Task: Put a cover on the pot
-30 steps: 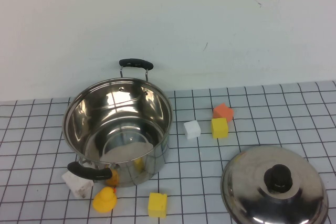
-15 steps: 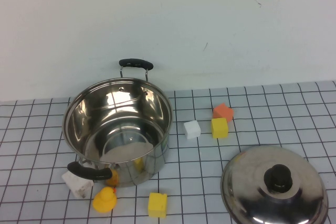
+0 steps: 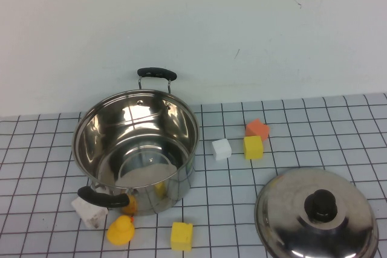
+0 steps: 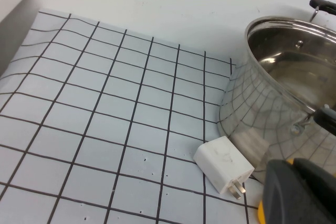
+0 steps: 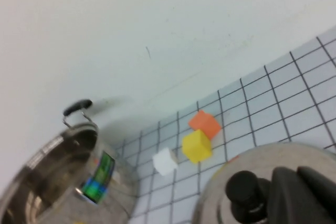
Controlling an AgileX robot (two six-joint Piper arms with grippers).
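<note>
The pot [image 3: 136, 143] is a large shiny steel pot with two black loop handles. It stands open on the left of the gridded mat and also shows in the left wrist view [image 4: 273, 103] and the right wrist view [image 5: 58, 171]. The domed steel lid [image 3: 284, 203] with a black knob [image 3: 320, 205] lies on the mat at the front right. Neither gripper shows in the high view. My right gripper [image 5: 296, 174] is shut and empty, held high, short of the lid. My left gripper [image 4: 293, 165] is shut and empty, held up short of the pot.
A white charger plug [image 3: 89, 209] and a yellow duck [image 3: 121, 229] lie against the pot's front. A yellow block [image 3: 181, 235] lies in front of it. A white cube [image 3: 221, 148], a yellow cube [image 3: 253, 147] and an orange block [image 3: 257, 129] lie between pot and lid.
</note>
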